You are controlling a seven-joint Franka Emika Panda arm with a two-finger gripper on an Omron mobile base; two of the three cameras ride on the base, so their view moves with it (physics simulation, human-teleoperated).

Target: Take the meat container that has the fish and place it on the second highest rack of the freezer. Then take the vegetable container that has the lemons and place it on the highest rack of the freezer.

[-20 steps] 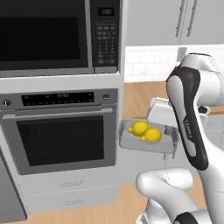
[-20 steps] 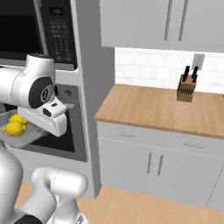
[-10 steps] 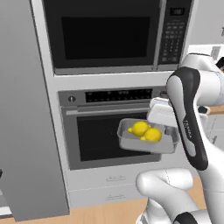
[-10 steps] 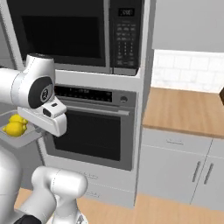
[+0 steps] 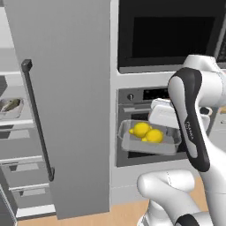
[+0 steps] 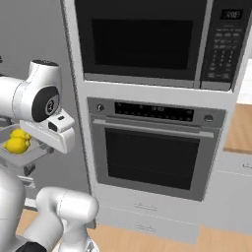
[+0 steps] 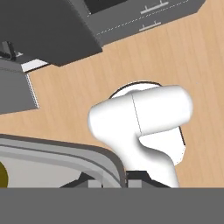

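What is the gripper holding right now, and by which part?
The gripper is shut on the vegetable container, the tray with the lemons. It grips the tray's rim at one end, close to a rounded corner.

Glossy white Franka arm [image 5: 194,128], rounded tubular links w/ dark grey-black bands at joints; long black stripe down forearm w/ small pale lettering, too small to read; round black joint cap w/ white mark in right base view; boxy white hand housing [image 6: 58,132]; bulbous white base segments below.
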